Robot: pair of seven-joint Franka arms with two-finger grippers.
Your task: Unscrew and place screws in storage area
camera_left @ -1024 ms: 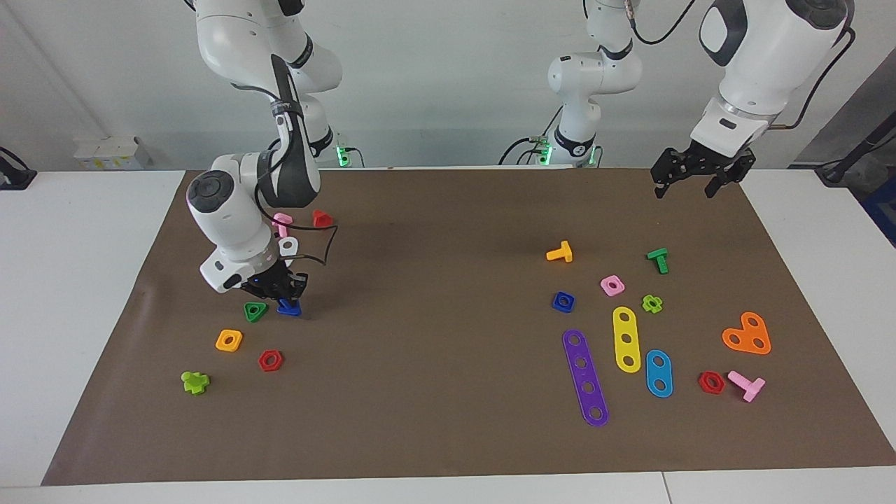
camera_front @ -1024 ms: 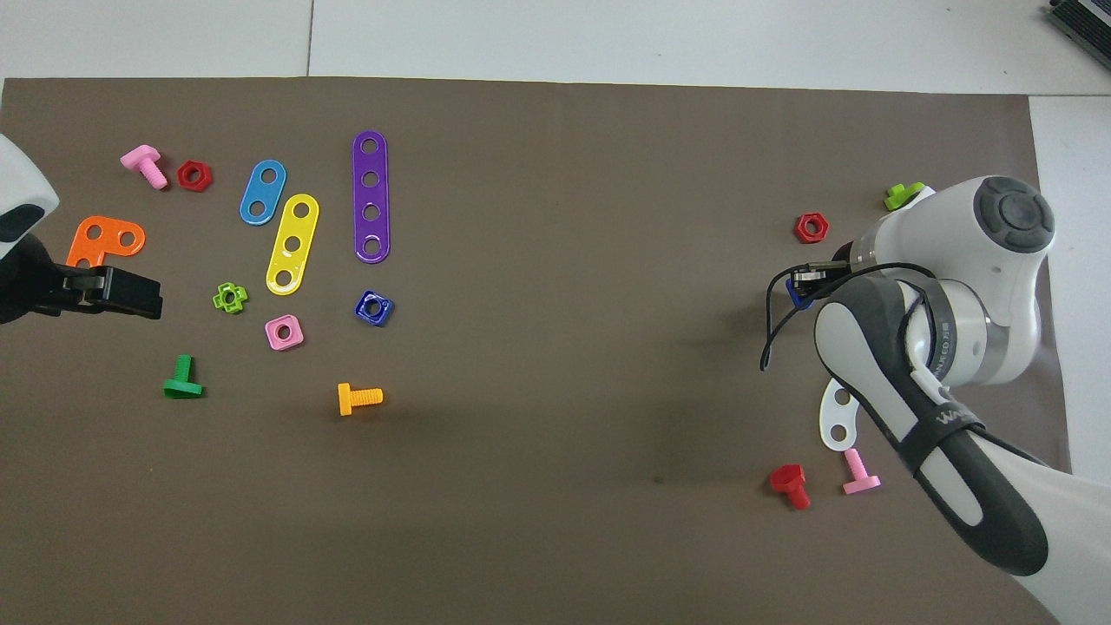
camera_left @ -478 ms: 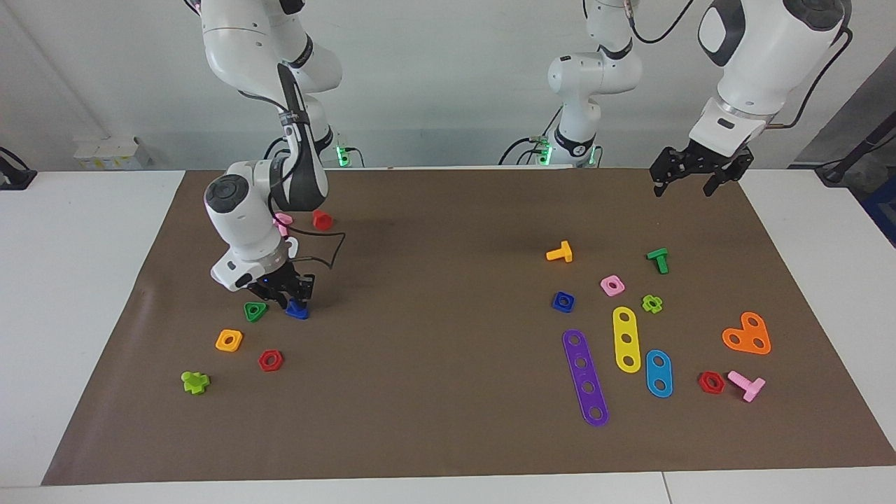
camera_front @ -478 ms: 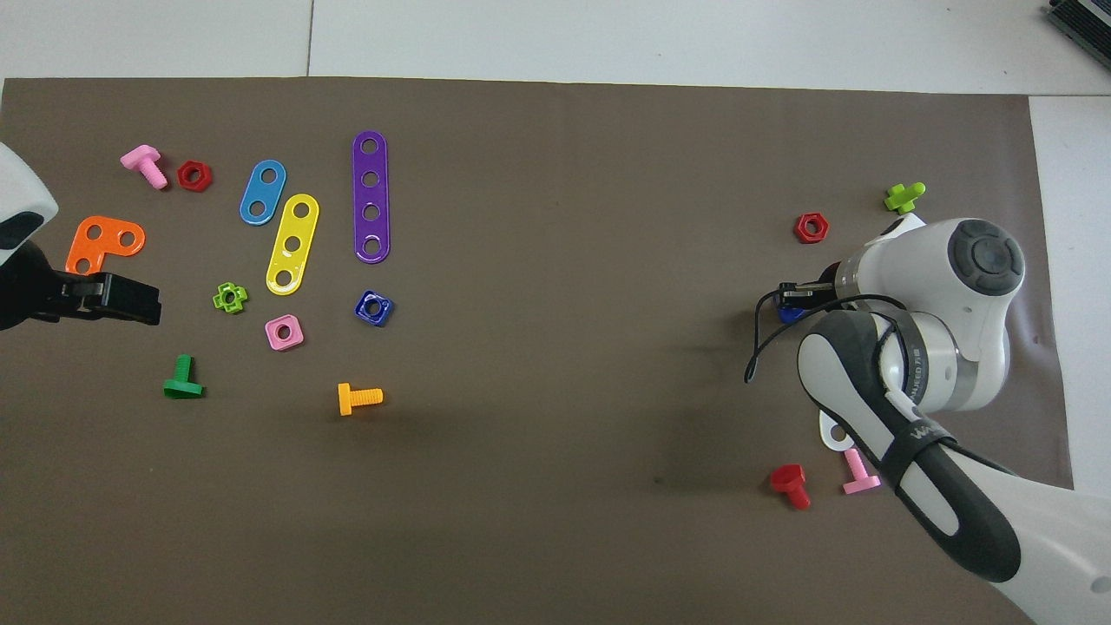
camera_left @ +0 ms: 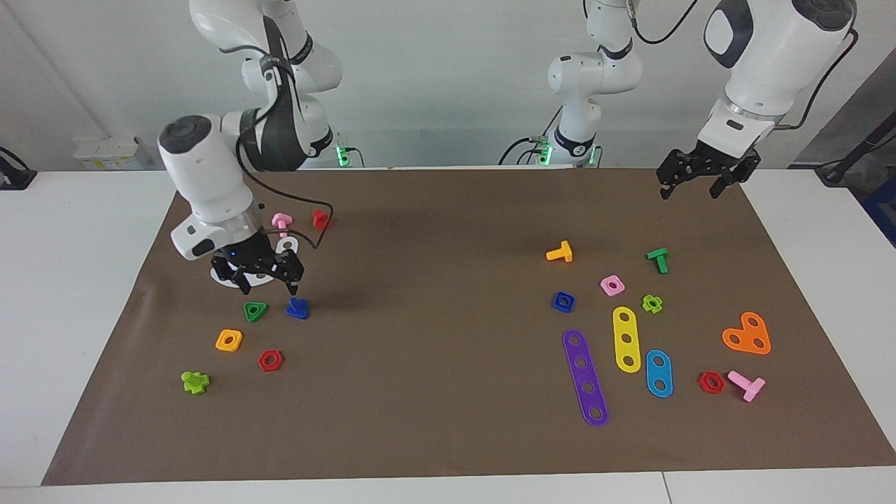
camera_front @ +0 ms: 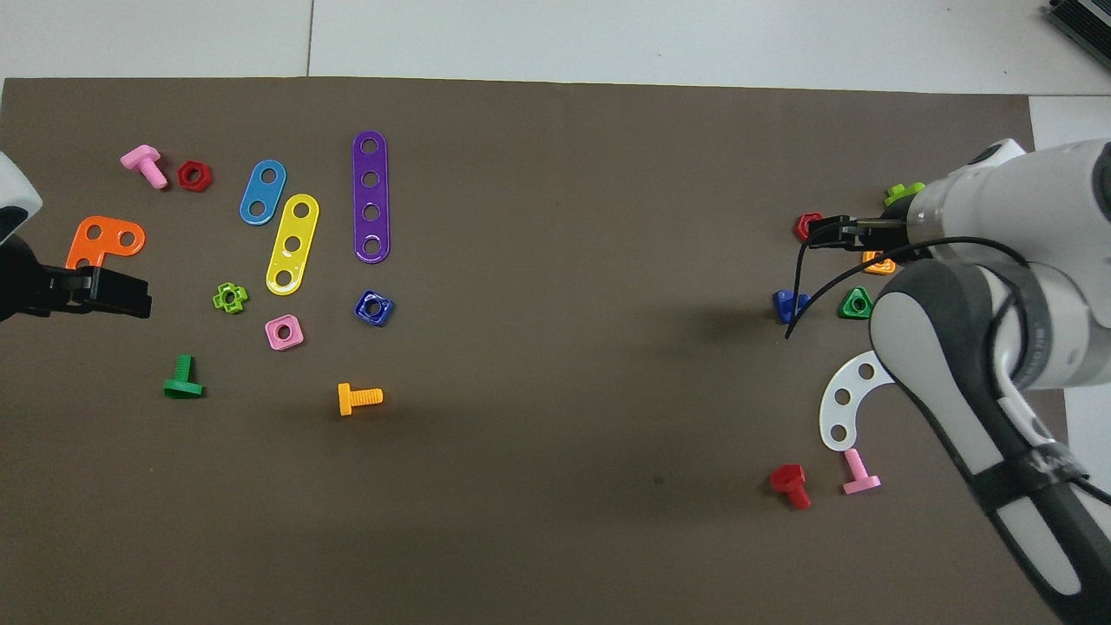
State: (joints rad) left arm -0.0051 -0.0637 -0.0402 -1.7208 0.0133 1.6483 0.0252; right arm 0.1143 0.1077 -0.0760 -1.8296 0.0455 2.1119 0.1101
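The dark-blue screw [camera_left: 297,308] [camera_front: 790,304] lies free on the brown mat in the storage area [camera_left: 336,343] [camera_front: 746,382], beside a green triangular nut [camera_left: 255,311] [camera_front: 857,303]. My right gripper [camera_left: 270,285] [camera_front: 825,233] hangs open well above the mat, over the area around the blue screw, with nothing between its fingers. It touches neither screw nor nut. My left gripper [camera_left: 689,190] [camera_front: 130,299] waits open and raised over the mat's corner at the left arm's end.
Around the blue screw lie an orange nut [camera_left: 229,340], a red nut [camera_left: 270,360], a lime cross piece [camera_left: 195,381], a red screw [camera_left: 321,220] and a pink screw [camera_left: 281,221]. Coloured strips, nuts and screws, such as the purple strip [camera_left: 585,376], lie at the left arm's end.
My right gripper opened, let go of the blue screw and rose off it. The screw stays on the mat beside the green nut. The left arm barely moved.
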